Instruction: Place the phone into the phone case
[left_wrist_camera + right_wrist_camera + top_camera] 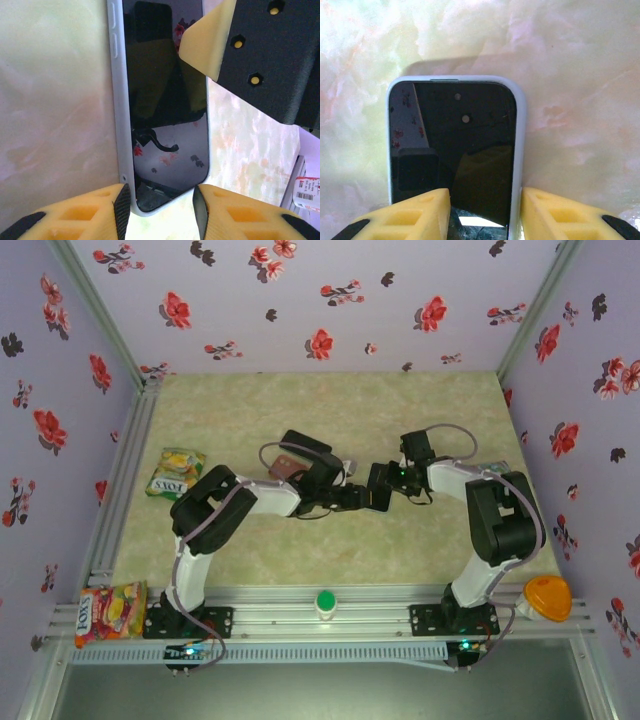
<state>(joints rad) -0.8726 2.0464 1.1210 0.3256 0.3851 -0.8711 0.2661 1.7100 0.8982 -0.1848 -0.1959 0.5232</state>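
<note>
Yellow fingers point(85, 217) of the left gripper point(161, 212) are seen closest in the left wrist view, parted around the 6 o'clock end of the phone point(165, 110). The phone is already seated in the pale blue phone case point(116, 100) on the table point(50, 100), its long axis laid from 6 to 12 o'clock. Side buttons point(113, 35) on the case wall are shown here, and one yellow finger point(205, 45) of the opposite arm is set against the phone's edge at 1 o'clock. In the right wrist view the right gripper point(485, 212) is held parted over the screen, with the phone's rounded end pointed to 12 o'clock. From above, "FOX'S" can be read on a green packet point(175, 472) at 9 o'clock.
</note>
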